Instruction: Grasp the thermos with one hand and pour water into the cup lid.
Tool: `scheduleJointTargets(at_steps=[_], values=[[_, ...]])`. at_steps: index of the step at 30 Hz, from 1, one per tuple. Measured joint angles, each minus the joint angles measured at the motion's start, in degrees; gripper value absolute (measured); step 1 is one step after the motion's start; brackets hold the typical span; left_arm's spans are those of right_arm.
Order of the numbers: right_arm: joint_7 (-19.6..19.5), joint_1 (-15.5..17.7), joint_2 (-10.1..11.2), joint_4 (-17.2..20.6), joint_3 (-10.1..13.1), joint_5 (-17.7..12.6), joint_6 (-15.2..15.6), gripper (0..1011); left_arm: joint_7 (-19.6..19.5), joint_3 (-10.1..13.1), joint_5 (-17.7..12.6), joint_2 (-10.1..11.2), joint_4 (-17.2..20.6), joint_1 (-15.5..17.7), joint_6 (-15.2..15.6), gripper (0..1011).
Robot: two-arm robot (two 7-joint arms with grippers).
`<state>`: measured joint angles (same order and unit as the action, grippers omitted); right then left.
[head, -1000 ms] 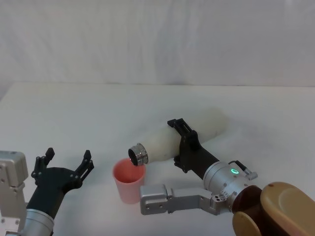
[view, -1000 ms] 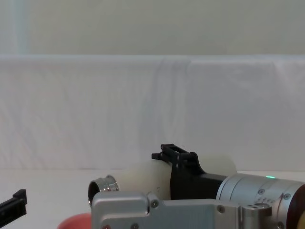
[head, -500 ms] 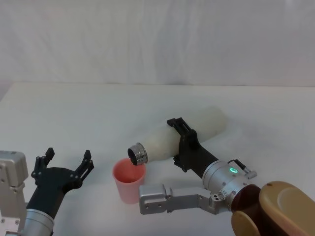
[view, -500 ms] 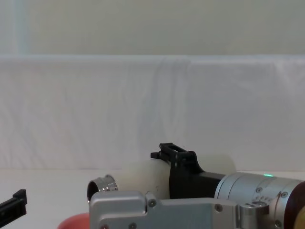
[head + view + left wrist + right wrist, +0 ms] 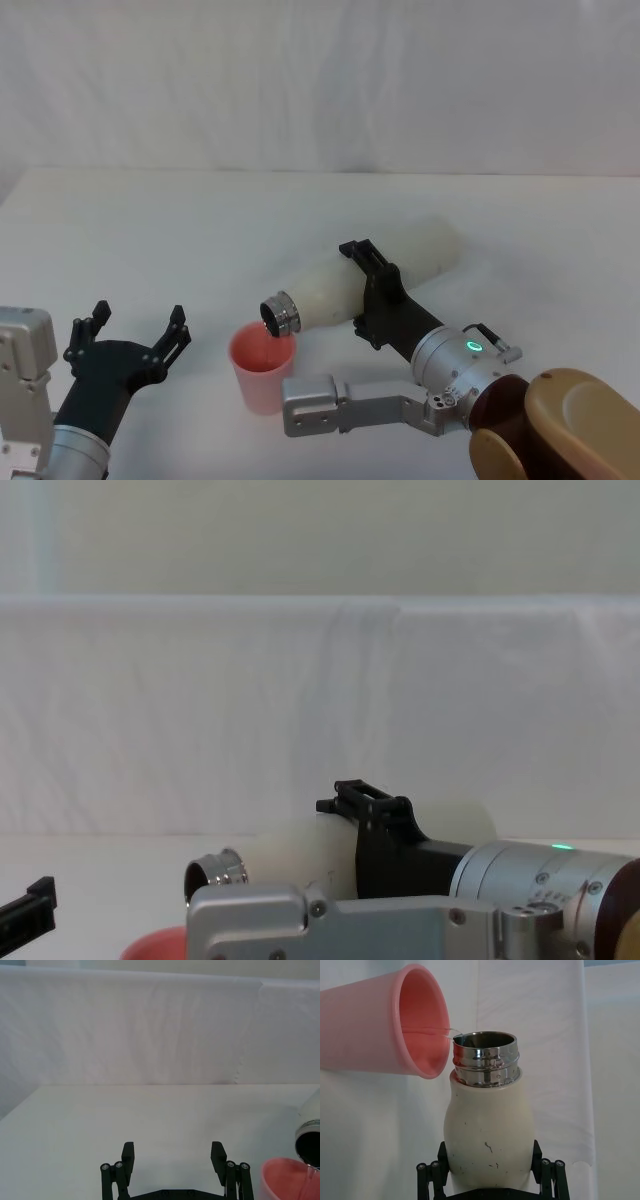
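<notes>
Now the thermos (image 5: 375,275) lies tipped nearly flat at centre of the head view, steel neck down-left, mouth just over the rim of the cup lid (image 5: 263,366), which stands on the table (image 5: 200,230) at lower centre. A thin stream of water (image 5: 447,1032) runs from neck into cup in the right wrist view. Right gripper (image 5: 362,292) clamped round the thermos body. Left gripper (image 5: 131,332), lower left w/ fingers spread apart, holds nothing, near the cup.
</notes>
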<state>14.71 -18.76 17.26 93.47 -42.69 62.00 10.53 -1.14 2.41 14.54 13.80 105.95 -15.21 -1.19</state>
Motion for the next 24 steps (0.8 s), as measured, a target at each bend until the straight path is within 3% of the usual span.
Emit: scheduleJointTargets(at_steps=[24], values=[[-0.03, -0.23, 0.04, -0.16, -0.42, 1.27, 0.38, 960, 0.0, 0.0, 0.0, 0.0, 0.0, 0.0, 0.0, 1001]])
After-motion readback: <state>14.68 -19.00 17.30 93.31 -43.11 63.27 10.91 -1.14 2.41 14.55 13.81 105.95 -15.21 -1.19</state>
